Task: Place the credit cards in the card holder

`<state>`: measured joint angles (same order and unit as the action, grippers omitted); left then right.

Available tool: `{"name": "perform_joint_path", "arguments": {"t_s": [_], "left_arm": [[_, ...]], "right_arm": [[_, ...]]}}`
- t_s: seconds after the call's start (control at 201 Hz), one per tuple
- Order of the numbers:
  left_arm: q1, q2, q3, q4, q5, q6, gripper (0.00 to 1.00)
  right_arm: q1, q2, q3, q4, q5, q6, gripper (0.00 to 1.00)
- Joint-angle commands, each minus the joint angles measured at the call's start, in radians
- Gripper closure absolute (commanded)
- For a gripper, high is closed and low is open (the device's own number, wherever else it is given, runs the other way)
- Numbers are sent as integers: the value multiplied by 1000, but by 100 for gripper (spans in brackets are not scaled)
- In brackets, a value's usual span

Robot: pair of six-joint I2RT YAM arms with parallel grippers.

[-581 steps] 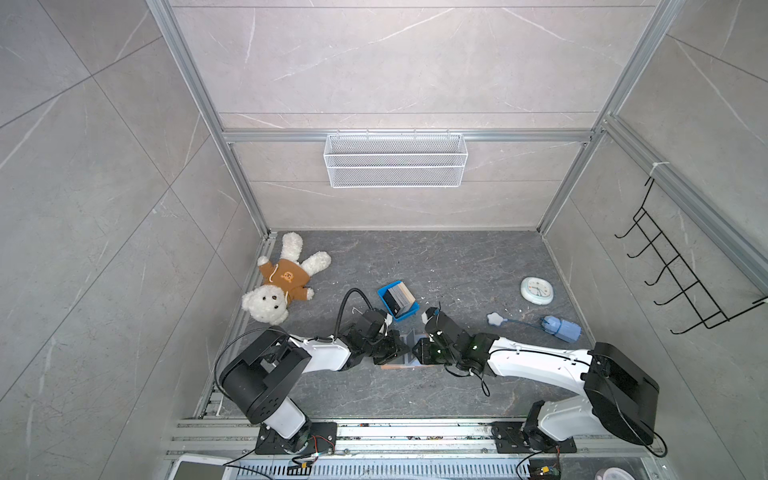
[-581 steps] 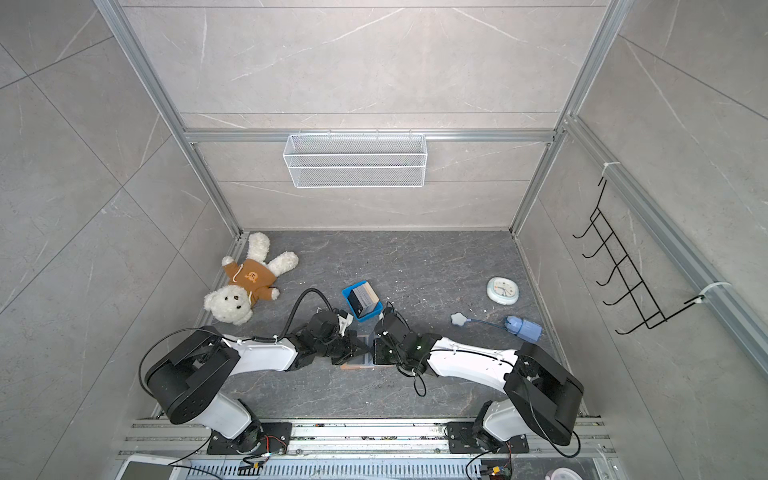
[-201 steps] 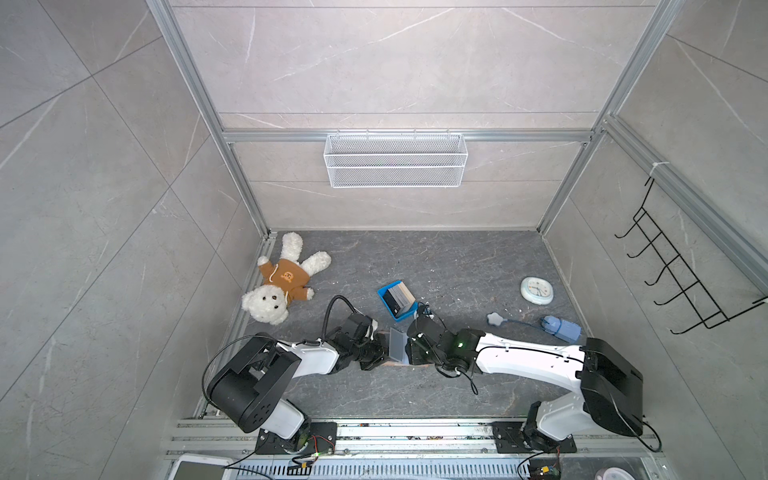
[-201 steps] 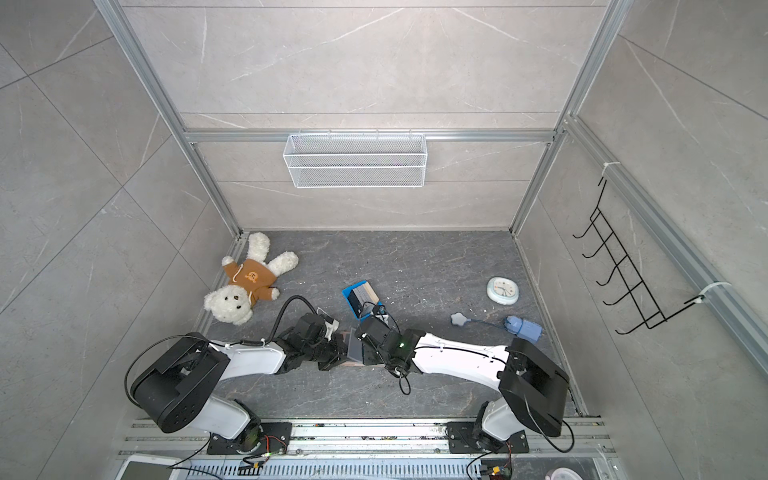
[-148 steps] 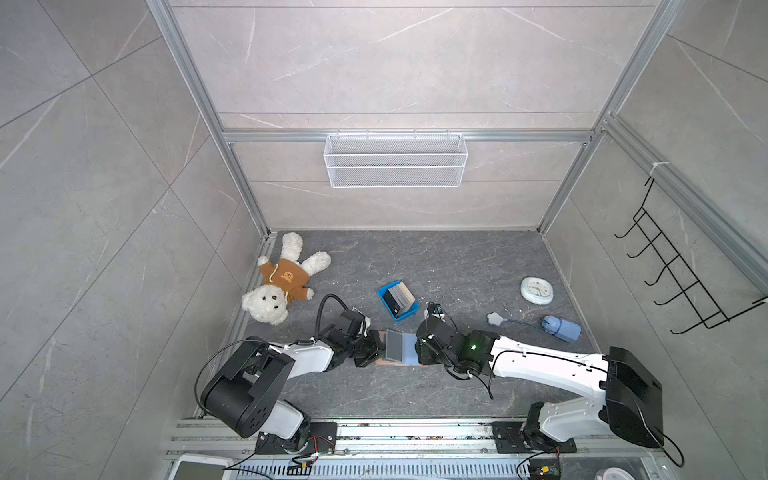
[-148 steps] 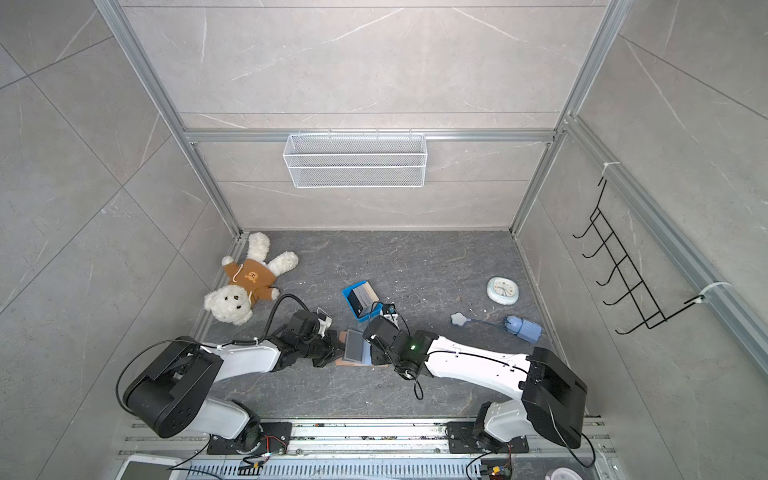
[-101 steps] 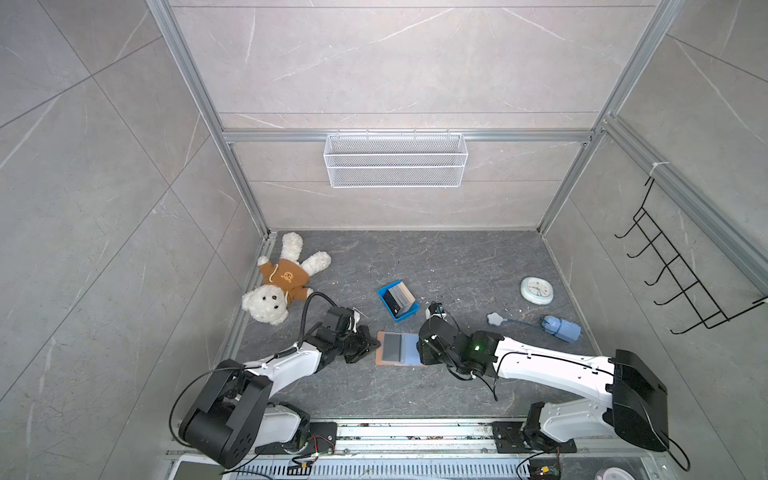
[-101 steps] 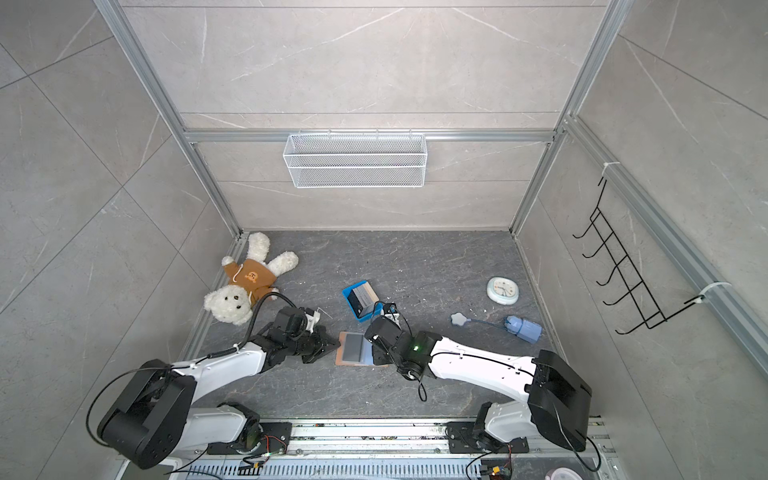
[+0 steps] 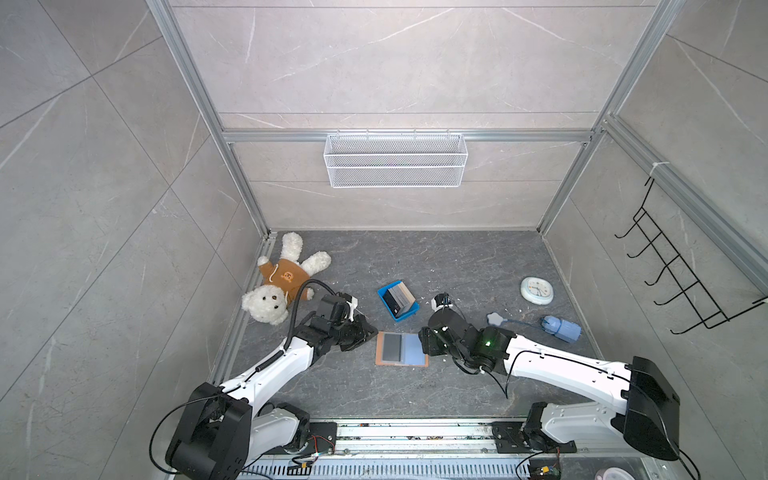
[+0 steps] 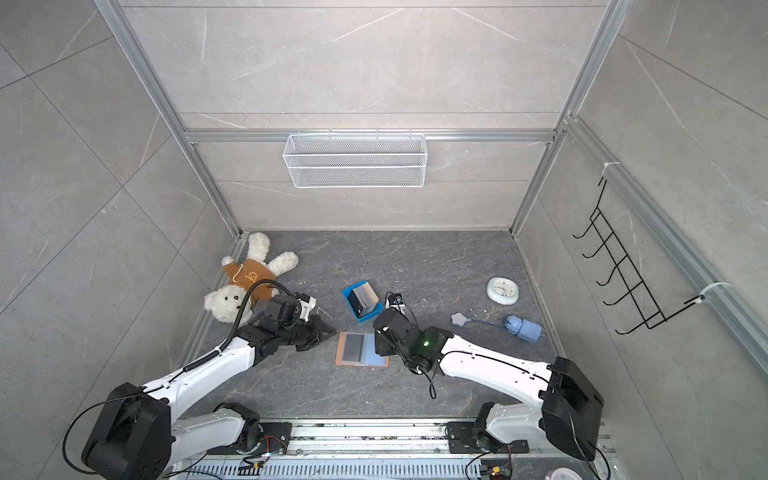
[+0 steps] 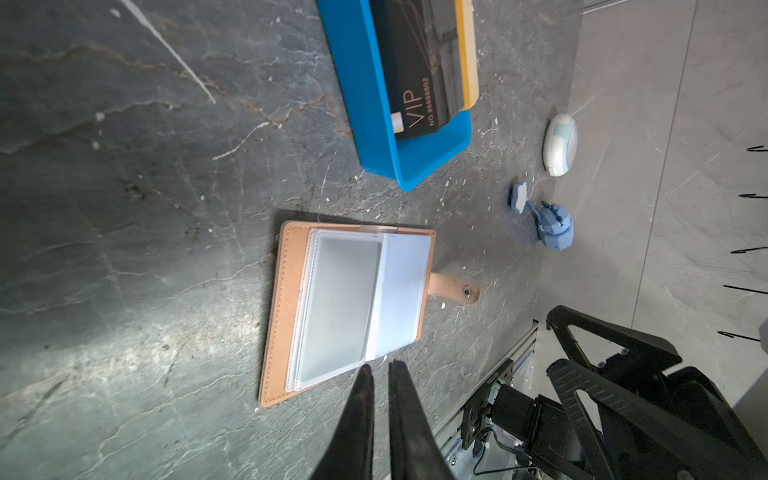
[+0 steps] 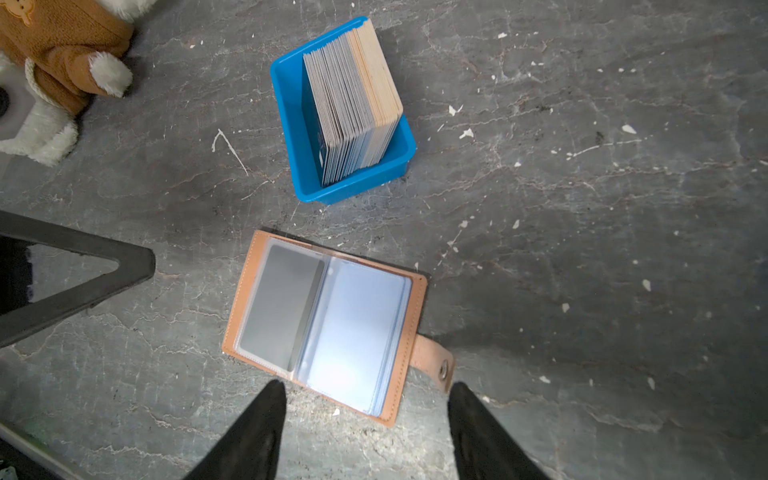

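Observation:
The tan card holder [image 9: 401, 361] [image 10: 360, 362] lies open and flat on the floor, with a grey card [image 9: 392, 347] in its left clear sleeve. The other credit cards [image 9: 400, 298] [image 12: 353, 108] stand stacked in a blue tray [image 9: 405, 315], a black "VIP" one [image 11: 415, 83] at the front. My left gripper [image 9: 368, 330] [image 11: 381, 366] hovers just left of the holder, its jaws almost together with only a slit and nothing between them. At the holder's right edge my right gripper [image 9: 424, 340] [image 12: 365, 386] is open and empty, by the snap strap [image 12: 436, 365].
A teddy bear [image 9: 286, 282] lies at the back left. On the right are a small round clock [image 9: 537, 290] and a blue bottle with a hose [image 9: 561, 327]. A wire basket [image 9: 395, 160] hangs on the back wall, and a black hook rack [image 9: 681, 274] on the right wall.
Both grippers have pulled back from the card holder, left one to the left, right one to the right. The right jaws have spread wider. The holder now lies flat and open.

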<state>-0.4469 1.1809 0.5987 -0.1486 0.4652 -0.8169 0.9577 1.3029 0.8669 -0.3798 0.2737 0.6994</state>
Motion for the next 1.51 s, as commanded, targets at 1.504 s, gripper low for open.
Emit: {"name": "perform_joint_path", "arguments": {"t_s": [1.504], "left_arm": [[54, 305, 260, 32, -65, 121, 81]], "right_arm": [[-224, 417, 318, 163, -274, -302, 8]]}}
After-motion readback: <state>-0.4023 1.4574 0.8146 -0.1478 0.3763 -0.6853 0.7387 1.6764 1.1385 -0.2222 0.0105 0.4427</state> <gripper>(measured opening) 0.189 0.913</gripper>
